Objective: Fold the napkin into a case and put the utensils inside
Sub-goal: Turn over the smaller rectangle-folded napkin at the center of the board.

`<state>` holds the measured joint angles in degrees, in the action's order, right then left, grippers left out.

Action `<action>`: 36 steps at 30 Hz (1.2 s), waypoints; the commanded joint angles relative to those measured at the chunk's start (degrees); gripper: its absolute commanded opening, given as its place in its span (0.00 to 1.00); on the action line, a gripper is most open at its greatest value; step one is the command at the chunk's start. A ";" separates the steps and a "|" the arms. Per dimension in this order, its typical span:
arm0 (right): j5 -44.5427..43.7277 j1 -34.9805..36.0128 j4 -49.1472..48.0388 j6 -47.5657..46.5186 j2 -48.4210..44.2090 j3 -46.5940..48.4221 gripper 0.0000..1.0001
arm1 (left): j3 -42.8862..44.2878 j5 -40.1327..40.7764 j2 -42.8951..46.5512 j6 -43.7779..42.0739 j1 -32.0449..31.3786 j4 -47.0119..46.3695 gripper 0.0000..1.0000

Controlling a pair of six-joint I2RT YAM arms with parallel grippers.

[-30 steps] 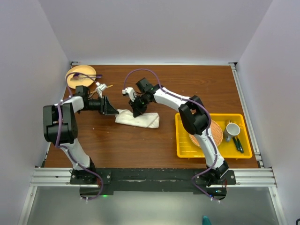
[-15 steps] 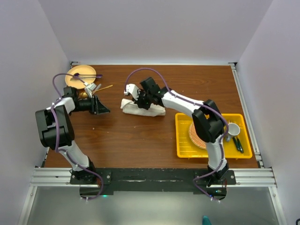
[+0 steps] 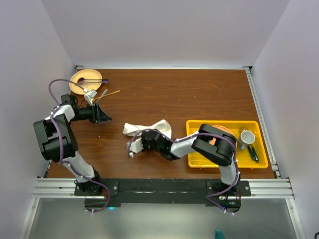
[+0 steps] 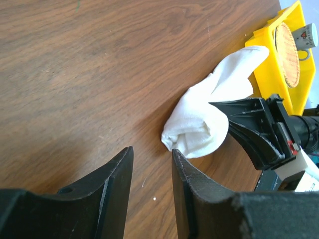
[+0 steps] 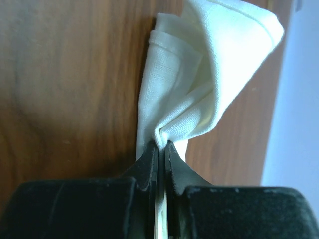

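Observation:
The cream-white napkin (image 3: 147,128) lies bunched in a loose roll on the wooden table, not a neat case. My right gripper (image 3: 146,136) comes at it from the near side. In the right wrist view that gripper (image 5: 162,145) is shut on a pinched fold of the napkin (image 5: 199,69). My left gripper (image 3: 104,118) stands open to the left of the cloth, apart from it. Only bare wood shows between its fingers (image 4: 192,174), and the napkin (image 4: 209,119) lies beyond them. A gold utensil (image 3: 112,92) lies at the back left, next to the tan plate (image 3: 82,85).
A purple utensil (image 3: 93,80) rests on the tan plate. A yellow tray (image 3: 195,158) at the right holds a round woven mat (image 3: 225,135), a cup (image 3: 246,137) and green-handled utensils (image 3: 252,152). White walls close in the table on three sides.
The right arm has swung round to the near side, still pinching the napkin, which came nearer and is more bunched. The left gripper has drawn back to the left, away from the cloth.

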<state>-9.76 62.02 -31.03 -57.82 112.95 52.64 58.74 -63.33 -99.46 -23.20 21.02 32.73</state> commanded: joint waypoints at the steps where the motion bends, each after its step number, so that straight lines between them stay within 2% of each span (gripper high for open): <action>1: -7.11 2.93 -21.43 -7.65 1.49 -4.21 0.00 | -1.52 -0.39 4.18 -4.22 1.75 2.34 0.42; 8: -8.87 7.67 -29.26 -11.51 1.57 -10.35 0.00 | -2.93 -0.48 5.59 -7.99 2.89 4.62 0.42; 12: -8.52 9.78 -36.37 -15.38 6.48 -13.44 0.00 | -3.37 0.05 7.00 -10.54 2.98 7.07 0.41; 16: -8.61 10.58 -36.65 -16.18 7.90 -14.06 0.00 | -2.49 1.01 7.44 -16.51 2.80 12.52 0.39; 17: -8.61 10.93 -36.48 -15.92 7.90 -14.23 0.06 | -2.49 2.15 7.70 -17.48 2.80 12.71 0.39; 18: -8.44 11.02 -36.21 -15.83 7.82 -14.50 0.21 | -2.66 2.94 8.40 -18.01 2.63 13.23 0.38; 21: -8.35 11.63 -34.73 -14.87 6.77 -15.11 0.36 | -2.14 5.32 9.72 -21.53 1.49 15.51 0.38; 22: -8.17 11.72 -34.11 -14.34 6.24 -15.29 0.50 | -2.14 6.02 9.98 -22.58 0.96 16.22 0.38; 25: -7.64 11.81 -30.77 -12.94 3.17 -15.73 0.69 | -2.31 8.39 11.92 -26.27 -0.62 17.89 0.38; 27: -7.29 11.72 -25.97 -11.88 -0.43 -14.94 0.70 | -2.40 10.06 12.97 -27.51 -1.94 18.07 0.38; 31: -6.15 11.63 -12.33 -4.52 -7.46 -11.17 0.79 | -1.70 11.82 14.12 -28.56 -4.92 17.89 0.38; 35: -1.15 10.67 7.67 1.65 -15.11 -8.62 0.96 | -0.12 12.44 14.91 -27.78 -10.36 16.93 0.37; 36: -0.01 10.32 10.87 2.97 -17.65 -8.00 0.96 | 0.23 12.53 14.91 -27.78 -11.25 16.84 0.36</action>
<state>-15.38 73.21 -39.59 -63.16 102.98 40.91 55.96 -51.33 -86.83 -49.04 13.91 49.84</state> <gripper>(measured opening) 0.937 0.371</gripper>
